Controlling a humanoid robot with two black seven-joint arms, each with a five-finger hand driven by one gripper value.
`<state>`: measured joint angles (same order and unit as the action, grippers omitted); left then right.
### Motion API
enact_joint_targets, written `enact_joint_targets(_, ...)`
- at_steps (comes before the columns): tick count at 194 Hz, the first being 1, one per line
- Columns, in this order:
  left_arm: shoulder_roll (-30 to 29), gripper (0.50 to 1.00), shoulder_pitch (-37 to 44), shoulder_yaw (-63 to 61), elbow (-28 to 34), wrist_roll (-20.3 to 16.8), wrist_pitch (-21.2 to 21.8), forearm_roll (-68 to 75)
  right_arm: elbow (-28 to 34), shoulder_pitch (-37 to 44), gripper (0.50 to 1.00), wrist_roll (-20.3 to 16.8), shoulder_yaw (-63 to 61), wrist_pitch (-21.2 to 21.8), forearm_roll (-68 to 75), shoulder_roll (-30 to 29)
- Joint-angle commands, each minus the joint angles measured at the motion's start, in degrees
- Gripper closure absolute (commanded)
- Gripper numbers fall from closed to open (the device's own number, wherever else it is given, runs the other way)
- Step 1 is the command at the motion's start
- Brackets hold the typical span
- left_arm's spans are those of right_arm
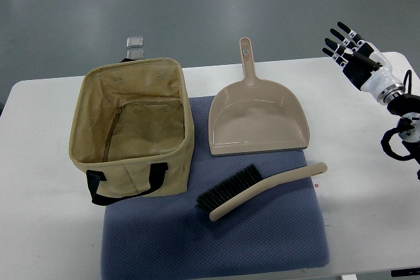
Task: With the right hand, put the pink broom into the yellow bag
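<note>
A pale pink broom [262, 191] with black bristles lies on the blue mat [216, 240], handle pointing right, bristles at its left end. The yellow fabric bag [131, 132] with black handles stands open on the left, its inside bare. My right hand [348, 47] is raised over the table's far right corner, fingers spread, holding nothing, well away from the broom.
A pink dustpan [257, 119] lies just beyond the broom, its handle pointing away. The white table [354, 162] carries the mat. A small clear object [135, 46] sits on the floor past the bag. Cables of the right arm [401, 132] show at the right edge.
</note>
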<state>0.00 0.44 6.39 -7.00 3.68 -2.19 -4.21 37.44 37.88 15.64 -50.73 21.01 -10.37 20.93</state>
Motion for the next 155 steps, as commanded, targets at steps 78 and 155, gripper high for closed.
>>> enact_joint_targets(78,0.0,0.5,0.0,0.0,0.1,0.0,0.0,0.0,0.0,1.1,0.57,-0.1,0.0,0.0,0.0,-0.1)
enact_joint_targets(155,0.0,0.5,0.0,0.0,0.1,0.0,0.0,0.0,0.0,1.1,0.57,-0.1,-0.1,0.0,0.0,-0.3)
